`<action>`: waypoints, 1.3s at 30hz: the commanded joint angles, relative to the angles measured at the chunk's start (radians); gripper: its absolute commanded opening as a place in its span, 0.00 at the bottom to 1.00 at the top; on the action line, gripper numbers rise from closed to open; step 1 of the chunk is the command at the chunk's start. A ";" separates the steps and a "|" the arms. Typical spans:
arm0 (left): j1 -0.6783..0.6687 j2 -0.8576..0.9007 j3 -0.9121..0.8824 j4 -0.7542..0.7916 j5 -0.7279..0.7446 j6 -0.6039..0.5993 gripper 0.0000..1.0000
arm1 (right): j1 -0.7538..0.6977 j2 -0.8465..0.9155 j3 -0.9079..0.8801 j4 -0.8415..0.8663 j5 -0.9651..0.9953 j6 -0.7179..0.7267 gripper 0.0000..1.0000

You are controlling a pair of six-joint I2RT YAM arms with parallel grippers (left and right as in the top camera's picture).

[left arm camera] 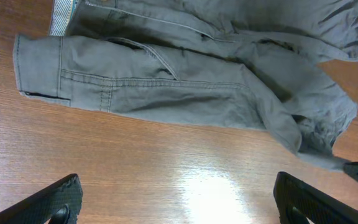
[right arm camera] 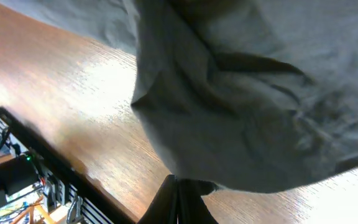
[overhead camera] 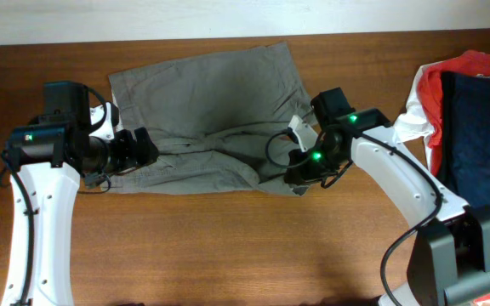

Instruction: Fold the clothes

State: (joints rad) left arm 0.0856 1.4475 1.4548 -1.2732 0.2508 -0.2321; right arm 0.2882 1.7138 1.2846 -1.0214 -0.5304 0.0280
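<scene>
The clothes (overhead camera: 211,102) are one grey-olive garment lying spread on the wooden table, its near part rumpled. In the left wrist view the clothes (left arm camera: 166,87) show a slit pocket, seams and a pale inner edge. My left gripper (overhead camera: 147,149) is at the garment's left end. It stands wide open (left arm camera: 176,186) over bare wood, just short of the cloth. My right gripper (overhead camera: 299,170) is at the garment's near right corner. It is shut (right arm camera: 179,183), its tips against the lower edge of the bunched clothes (right arm camera: 260,93). The fabric's edge is pinched between the fingers.
A navy blue garment (overhead camera: 475,119) lies at the table's right end on a red-orange one (overhead camera: 475,61), with white cloth (overhead camera: 411,119) beside them. The table's edge (right arm camera: 36,149) runs close on the right wrist's left.
</scene>
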 commanded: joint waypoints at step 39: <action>-0.003 -0.002 -0.619 0.401 -0.271 -0.205 0.01 | 0.111 -0.006 -0.514 0.311 0.042 0.186 0.04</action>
State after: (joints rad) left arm 0.0853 1.4494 0.8436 -0.9234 0.0387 -0.3401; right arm 0.3935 1.6947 0.7898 -0.6815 -0.5140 0.2321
